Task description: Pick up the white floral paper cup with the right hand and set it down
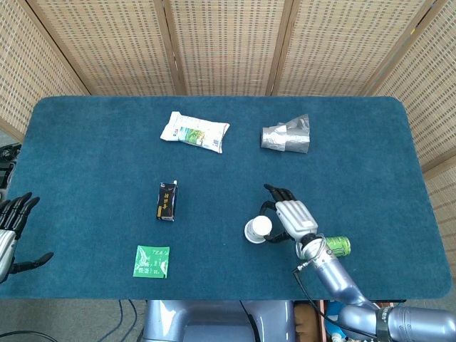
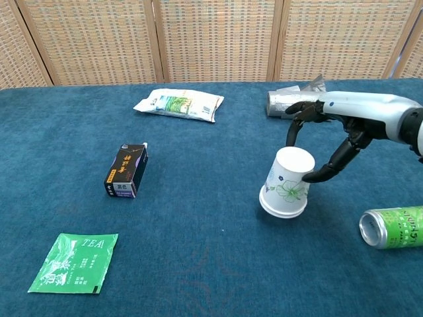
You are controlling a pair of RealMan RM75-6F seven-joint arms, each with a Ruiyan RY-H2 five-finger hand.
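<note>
The white floral paper cup [image 2: 286,183] is upside down, tilted, with its rim just off the blue table [image 2: 198,277] in the right half. My right hand [image 2: 330,142] holds it: the thumb presses its right side and the other fingers curl over its far side. From above, the cup [image 1: 258,229] shows just left of the right hand [image 1: 291,217]. My left hand [image 1: 11,231] hangs at the table's left edge, fingers spread, holding nothing.
A green can [image 2: 394,226] lies on its side right of the cup. A silver foil bag [image 2: 297,100] sits behind the hand. A white snack pack [image 2: 178,104], a black box [image 2: 126,171] and a green tea sachet [image 2: 74,262] lie further left.
</note>
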